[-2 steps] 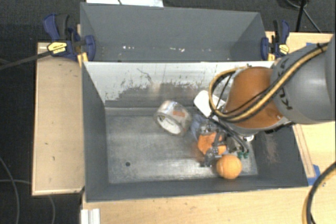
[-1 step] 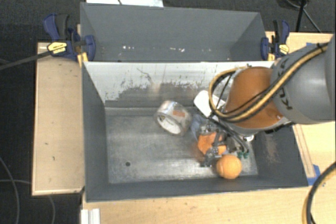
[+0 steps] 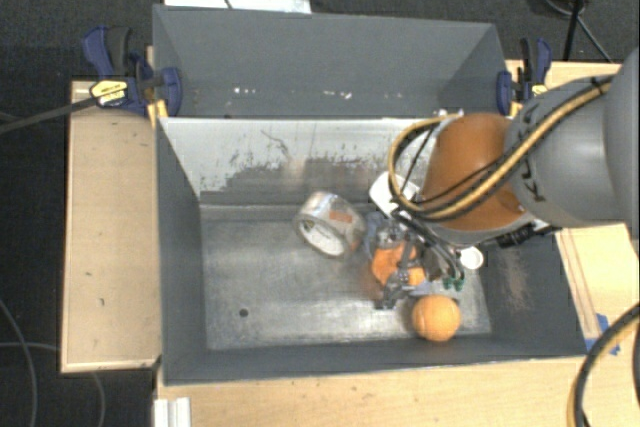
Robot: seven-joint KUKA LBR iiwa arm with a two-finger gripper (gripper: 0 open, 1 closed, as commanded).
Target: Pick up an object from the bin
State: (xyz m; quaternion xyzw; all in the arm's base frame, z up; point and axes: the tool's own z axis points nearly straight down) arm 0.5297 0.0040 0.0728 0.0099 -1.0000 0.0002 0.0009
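A robot arm (image 3: 575, 165) reaches from the right into a grey metal bin (image 3: 260, 300). Its wrist wears a rounded orange cover (image 3: 470, 165), looped with black and yellow cables (image 3: 425, 200). The gripper (image 3: 400, 277) is down at the bin's floor, in the right half of the bin and towards the near wall.

A small bright orange object (image 3: 385, 264) lies right at the gripper's tip, pressed in among the dark metal parts. It cannot be told from this angle whether the tool is apart, together or clamped on that object, because the wrist and cables crowd the spot.

Just beside the gripper, on the side towards the near wall, an orange ball (image 3: 436, 318) rests on the floor close to the bin's near right corner. It sits very close to the tool's lower edge, and whether the two touch cannot be made out.

To the gripper's left, nearer the middle of the bin and towards the back wall, a shiny silver roll (image 3: 328, 222) lies tilted on its side, with its open ring facing the camera. It is near the gripper but apart from the ball.

The left half of the floor is scuffed grey metal with one small dark speck (image 3: 243, 313).
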